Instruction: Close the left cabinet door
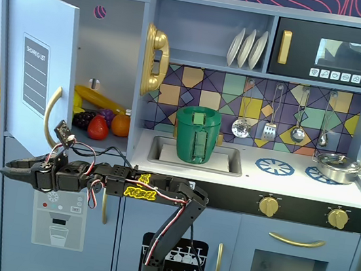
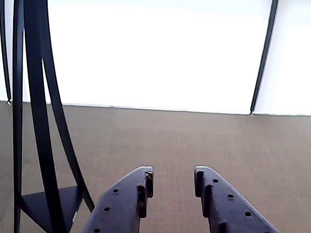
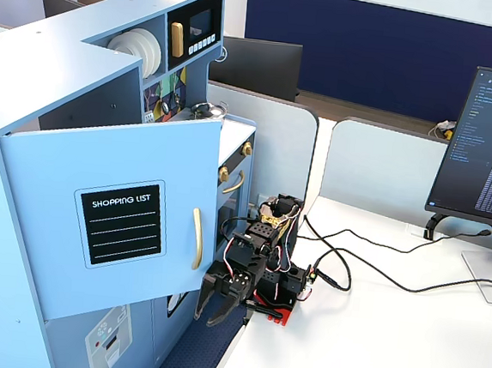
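Light-blue door [image 1: 37, 61] hangs wide open at the left of the toy kitchen in a fixed view, fruit [image 1: 100, 123] showing in the cabinet behind it, with the gripper [image 1: 13, 169] stretched out low, just under the door's bottom edge. Wrist view only gets the two black fingers [image 2: 124, 201] parted with nothing between them, over brown floor. From the side, in a fixed view, the door [image 3: 109, 224] sticks out with its gold handle [image 3: 196, 238], and the gripper [image 3: 209, 306] sits just below and beside that handle edge.

Lt-blue left cabinet door [image 3: 105, 223], blk chalkboard label [image 3: 122, 223], gold handle [image 3: 196, 238]
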You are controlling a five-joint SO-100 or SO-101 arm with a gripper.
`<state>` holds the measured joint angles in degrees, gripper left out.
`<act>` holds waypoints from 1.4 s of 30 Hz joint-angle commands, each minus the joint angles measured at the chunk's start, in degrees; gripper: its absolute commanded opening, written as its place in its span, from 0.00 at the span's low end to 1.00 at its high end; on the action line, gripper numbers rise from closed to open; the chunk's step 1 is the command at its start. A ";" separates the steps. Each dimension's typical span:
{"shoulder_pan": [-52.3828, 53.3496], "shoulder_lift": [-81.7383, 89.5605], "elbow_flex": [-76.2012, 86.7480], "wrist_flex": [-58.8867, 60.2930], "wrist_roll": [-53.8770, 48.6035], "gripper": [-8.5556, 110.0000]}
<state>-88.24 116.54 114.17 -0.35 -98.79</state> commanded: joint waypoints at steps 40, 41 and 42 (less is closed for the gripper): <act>40.34 9.76 9.32 -3.43 -2.02 0.07; 41.04 9.32 9.32 -4.31 -2.11 0.07; 41.57 8.88 9.23 -5.19 -2.29 0.07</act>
<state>-49.66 124.80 124.28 -2.02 -101.43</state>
